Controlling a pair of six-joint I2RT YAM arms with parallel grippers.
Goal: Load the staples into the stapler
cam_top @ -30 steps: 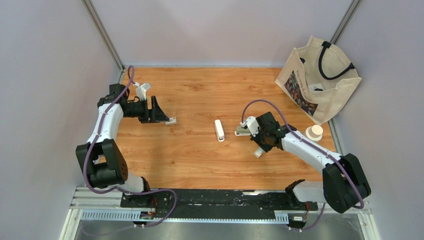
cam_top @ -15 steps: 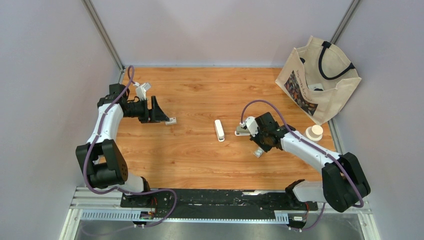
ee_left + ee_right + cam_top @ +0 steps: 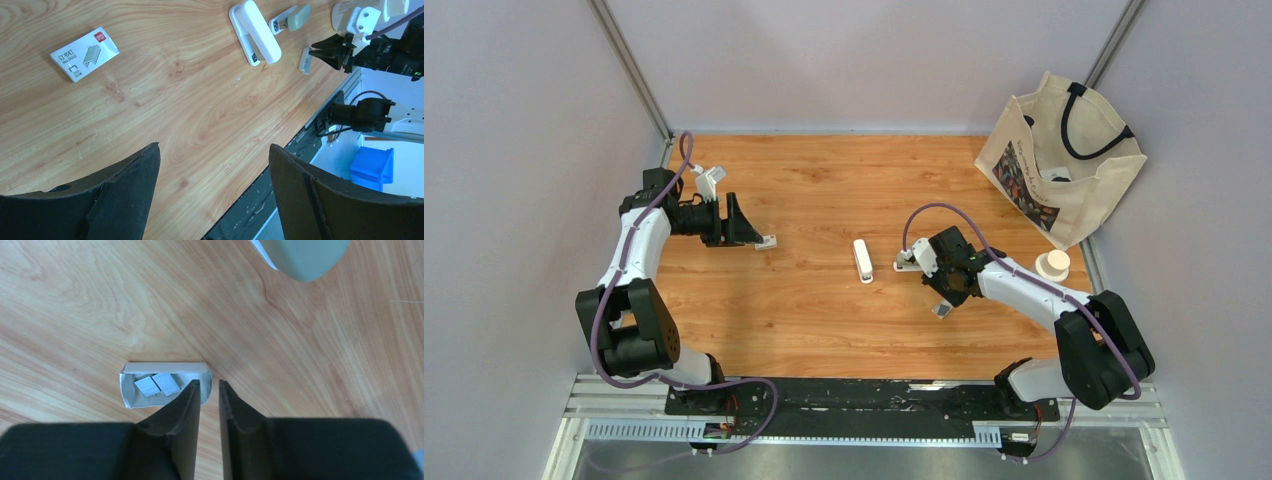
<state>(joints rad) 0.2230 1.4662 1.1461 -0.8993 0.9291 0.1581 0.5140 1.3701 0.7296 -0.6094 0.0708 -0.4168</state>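
Pointing down, right claw (image 3: 208, 386) seemingly beside staples (image 3: 157, 385)

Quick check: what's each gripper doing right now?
Left gripper: wide open, holding nothing.
Right gripper: open just a slit, holding nothing, tips by the small white box containing the staples.

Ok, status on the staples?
Left gripper open, empty. Right gripper barely open, empty, at edge of staple tray. Staples in tray, unloaded. Grey-green item beside stapler.
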